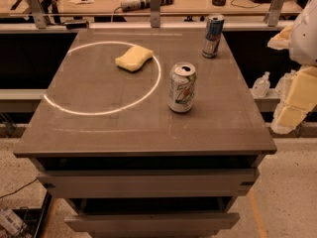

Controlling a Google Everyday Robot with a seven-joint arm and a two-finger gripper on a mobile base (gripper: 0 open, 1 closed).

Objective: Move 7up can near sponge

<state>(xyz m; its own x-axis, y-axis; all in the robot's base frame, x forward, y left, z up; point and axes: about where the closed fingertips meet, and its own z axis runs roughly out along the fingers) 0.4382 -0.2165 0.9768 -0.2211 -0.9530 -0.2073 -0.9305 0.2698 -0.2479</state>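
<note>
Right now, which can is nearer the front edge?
The whitish-green 7up can; the slim blue can stands at the back. The gripper sits right of the table.

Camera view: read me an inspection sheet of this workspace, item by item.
Surface: grey table top, with a pale ring of light on its left half and drawers below.
Job's things: 7up can upright, right of centre, outside the ring; sponge lying flat inside the ring, apart from the can.
Clutter: blue-and-silver can upright near the far right corner.
Grippers: end effector beyond the table's right edge, touching nothing on the table.
Cables: dark cable on the floor, lower left.
Surroundings: desk behind the table with small items on it; clear bottle on a ledge at right.
</note>
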